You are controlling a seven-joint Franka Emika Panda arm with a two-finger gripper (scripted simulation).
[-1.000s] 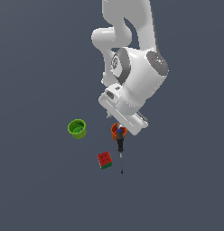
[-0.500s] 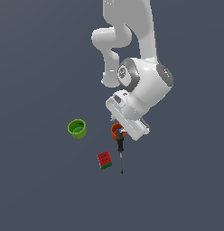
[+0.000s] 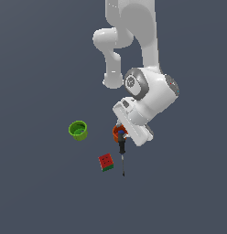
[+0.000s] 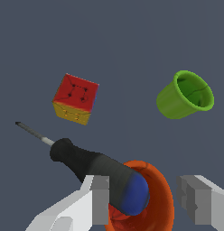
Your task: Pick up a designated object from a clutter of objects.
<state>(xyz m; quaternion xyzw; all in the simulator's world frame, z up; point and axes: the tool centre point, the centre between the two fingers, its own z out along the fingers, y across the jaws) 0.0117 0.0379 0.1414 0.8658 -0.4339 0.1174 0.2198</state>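
Two pincer (image 4: 143, 203) fingers gape open astride the orange-red cup (image 4: 154, 198) on the worktop (screwdriver (image 4: 93, 169) butt lying across its mouth); light, stiff, probably slick plastic, best pinched across the ribbed wall.

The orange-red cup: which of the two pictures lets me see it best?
The wrist view. There the orange-red cup is large, its open rim showing between the claw's fingers, with the screwdriver lying across it. In the exterior view the cup is only a small patch, partly hidden by the arm.
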